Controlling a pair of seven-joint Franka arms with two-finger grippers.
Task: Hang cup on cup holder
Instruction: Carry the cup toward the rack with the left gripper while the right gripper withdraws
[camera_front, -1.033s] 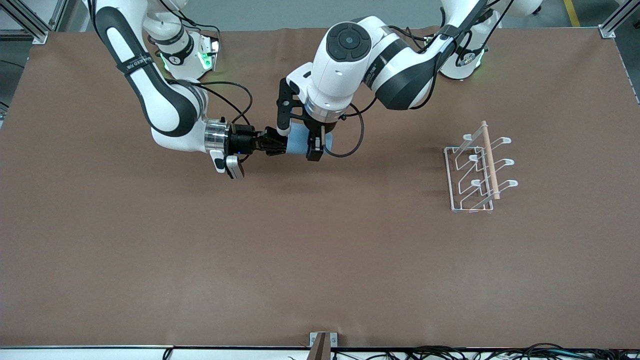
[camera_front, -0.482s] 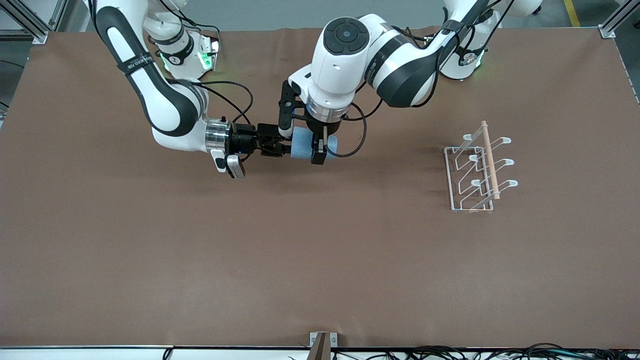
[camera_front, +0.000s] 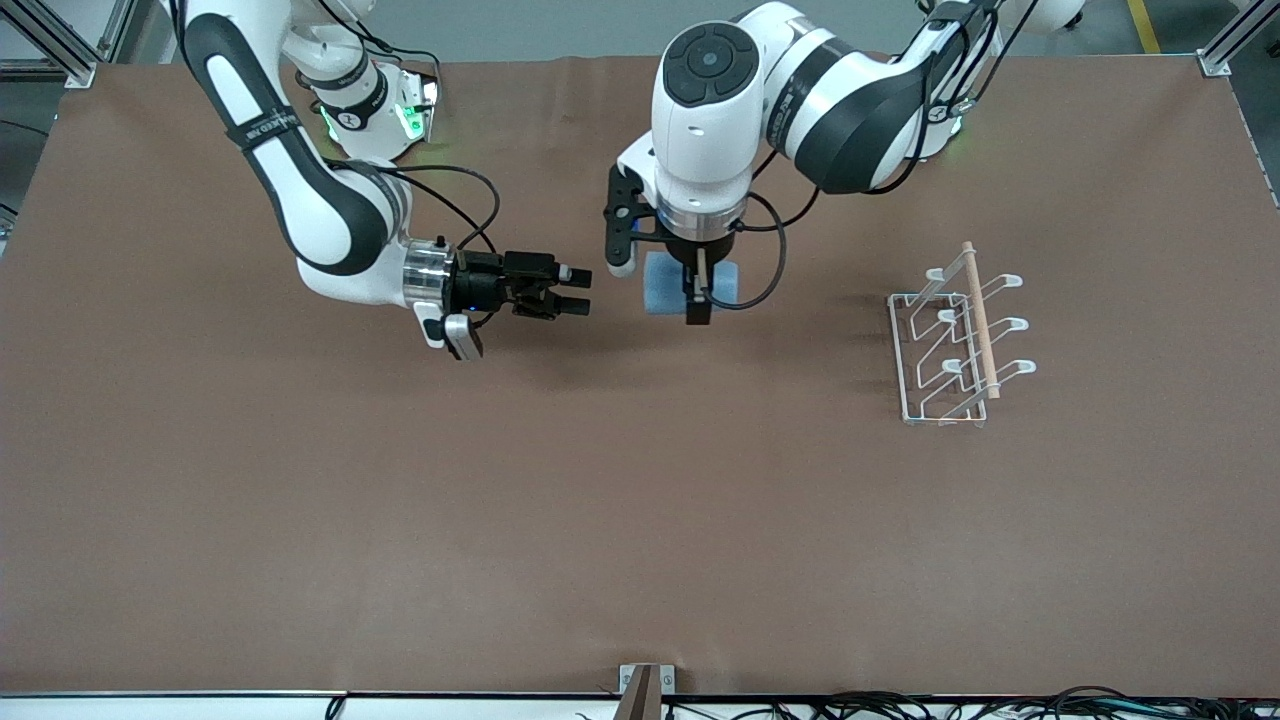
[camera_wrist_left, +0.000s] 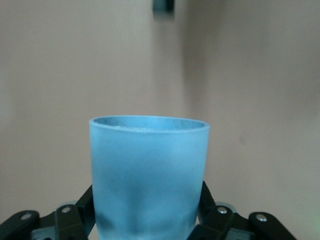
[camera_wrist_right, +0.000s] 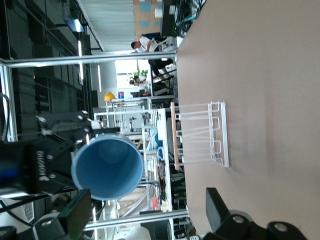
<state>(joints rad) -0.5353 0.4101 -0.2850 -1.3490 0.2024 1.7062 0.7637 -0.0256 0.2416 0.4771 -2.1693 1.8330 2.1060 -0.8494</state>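
The left gripper (camera_front: 697, 298) is clamped on the light-blue cup (camera_front: 668, 284), held sideways above the table. The right gripper (camera_front: 572, 290), fingers spread wide and empty, sits just beside the cup's mouth, apart from it. The cup holder (camera_front: 960, 335) stands well apart toward the left arm's end.

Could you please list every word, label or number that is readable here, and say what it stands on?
Black band on the right arm: white lettering, too small to read.
Dark band on the left arm: white lettering, too small to read.
Cup and cup holder: no text.
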